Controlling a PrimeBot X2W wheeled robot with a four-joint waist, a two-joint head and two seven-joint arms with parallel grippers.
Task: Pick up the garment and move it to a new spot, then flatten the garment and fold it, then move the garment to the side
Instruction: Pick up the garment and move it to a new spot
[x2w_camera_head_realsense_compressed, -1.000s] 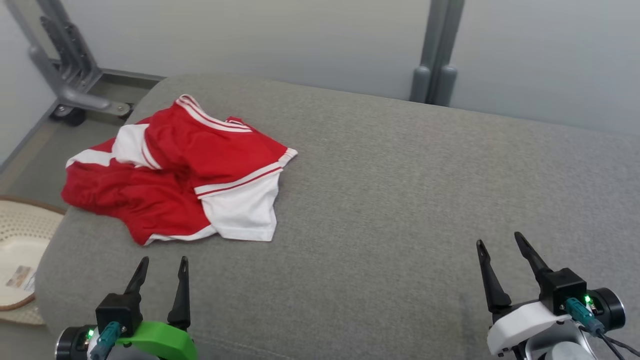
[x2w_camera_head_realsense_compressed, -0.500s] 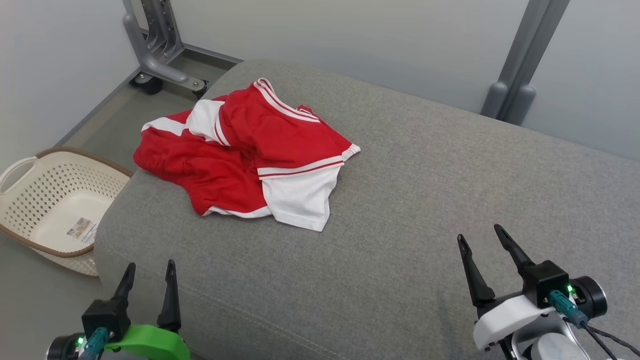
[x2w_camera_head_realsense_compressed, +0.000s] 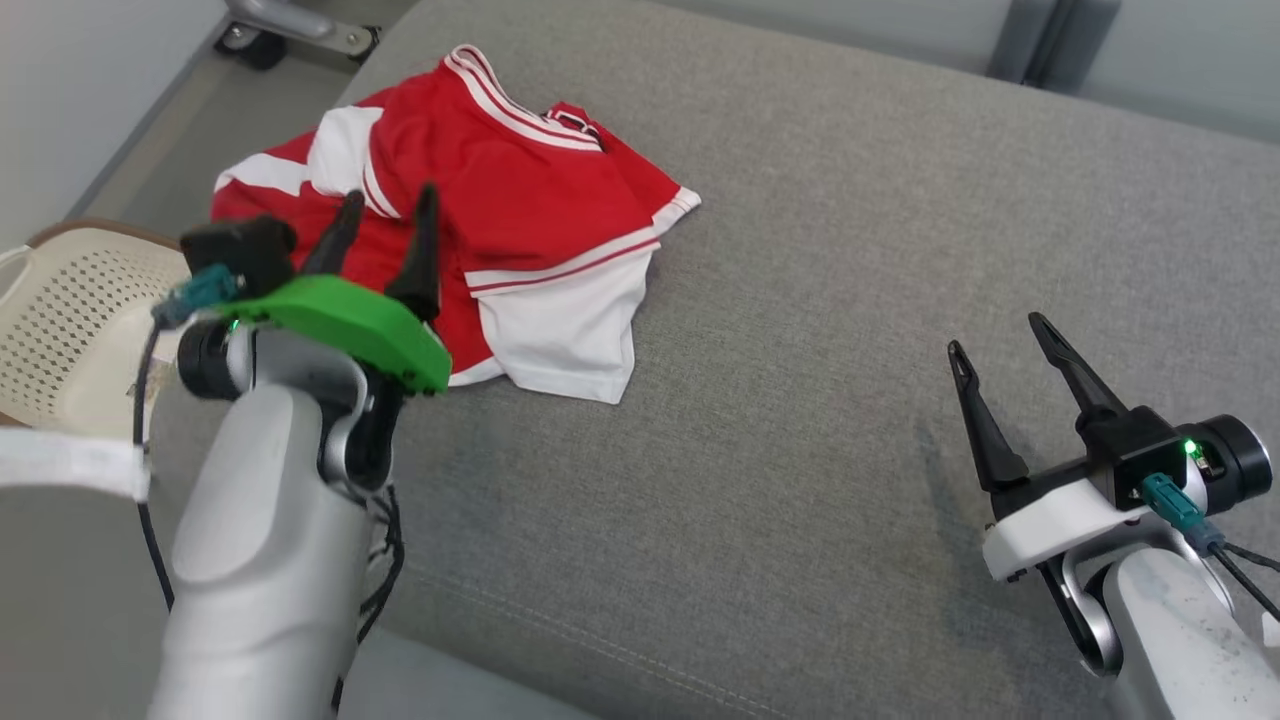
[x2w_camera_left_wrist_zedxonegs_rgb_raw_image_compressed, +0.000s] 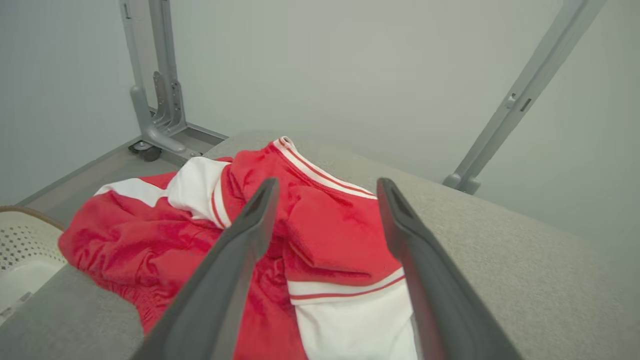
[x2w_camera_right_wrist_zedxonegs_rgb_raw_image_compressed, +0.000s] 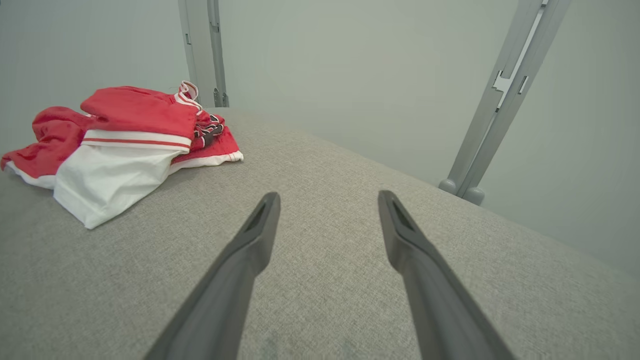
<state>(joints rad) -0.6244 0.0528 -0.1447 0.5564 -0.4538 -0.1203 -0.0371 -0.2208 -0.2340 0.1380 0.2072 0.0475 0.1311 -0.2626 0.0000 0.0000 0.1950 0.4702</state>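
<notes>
My left gripper (x2w_camera_head_realsense_compressed: 390, 195) wide open and empty, poised over the crumpled red-and-white garment (x2w_camera_head_realsense_compressed: 540, 190) at the far left of the cushion (x2w_camera_head_realsense_compressed: 800, 430), perhaps not touching, my right gripper (x2w_camera_head_realsense_compressed: 997, 332) open, empty, well apart

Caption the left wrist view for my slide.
Left gripper, jaws open, pointing at a crumpled red-and-white garment on a grey cushion.

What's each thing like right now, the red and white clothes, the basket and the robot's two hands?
garment, crumpled in a heap on the grey cushion
left hand, open, empty, over the garment
right hand, open, empty, above bare grey cushion
basket, upright, beside the grey cushion
</notes>
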